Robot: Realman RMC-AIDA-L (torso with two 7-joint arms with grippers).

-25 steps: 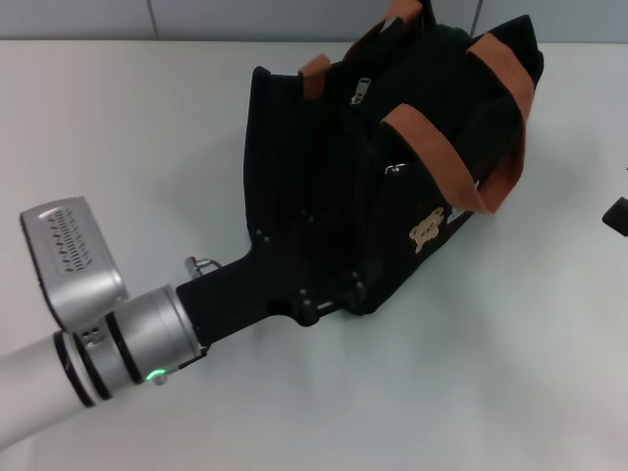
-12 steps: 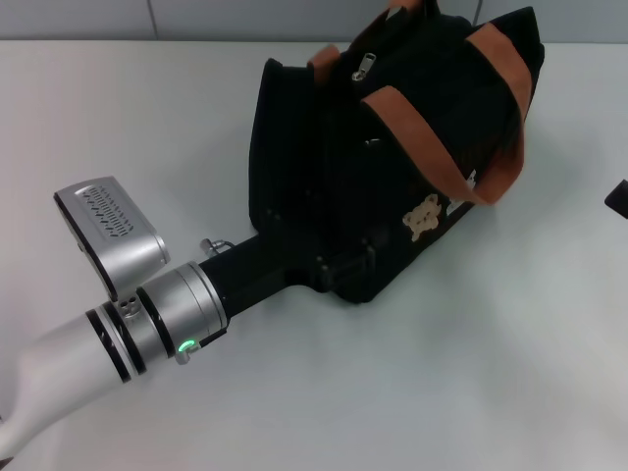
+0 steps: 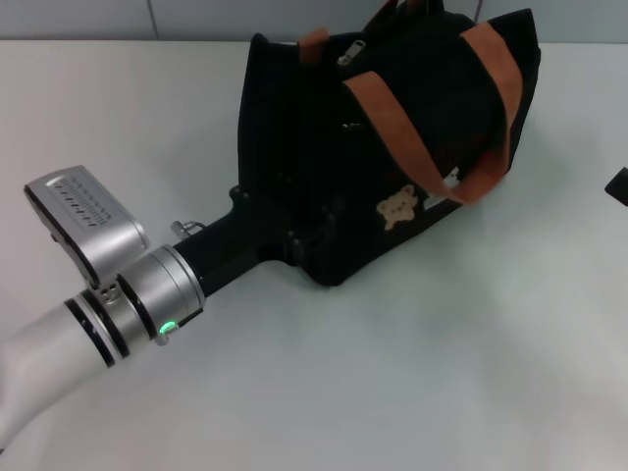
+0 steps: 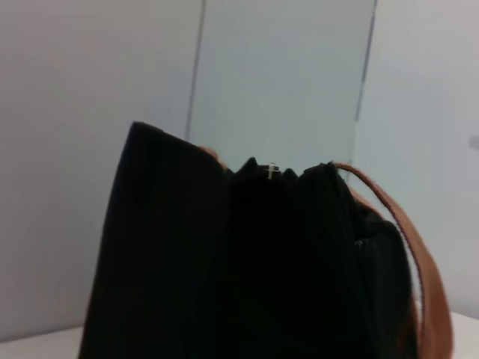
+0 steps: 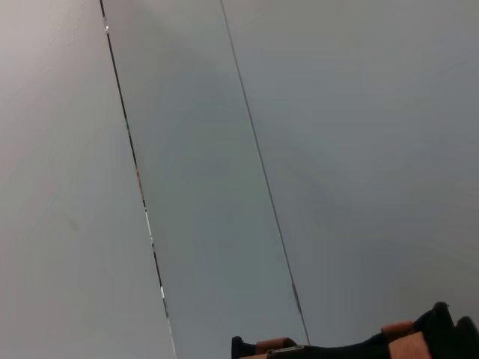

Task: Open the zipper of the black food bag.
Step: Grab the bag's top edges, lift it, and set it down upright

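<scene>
The black food bag (image 3: 412, 108) stands on the white table, with orange-brown straps (image 3: 407, 132) and a tan bear patch (image 3: 397, 208) on its near side. The silver pull tab of the zipper (image 3: 345, 57) shows at the top, near the far-left end of the mouth. My left gripper (image 3: 285, 235) presses against the bag's near-left end, black on black, so its grip is hidden. In the left wrist view that end of the bag (image 4: 224, 277) fills the lower middle of the picture, with a silver glint of the zipper (image 4: 272, 170) at its top. My right gripper (image 3: 618, 186) is parked at the far right edge.
White table (image 3: 471, 373) stretches in front of and to the left of the bag. A grey wall (image 3: 98, 18) runs along the far edge. The right wrist view shows wall panels and the bag's top (image 5: 449, 323).
The left arm swung and the bag moved with it, shifting toward the far edge and a little left. The bag now stands more upright. The right arm has stayed put.
</scene>
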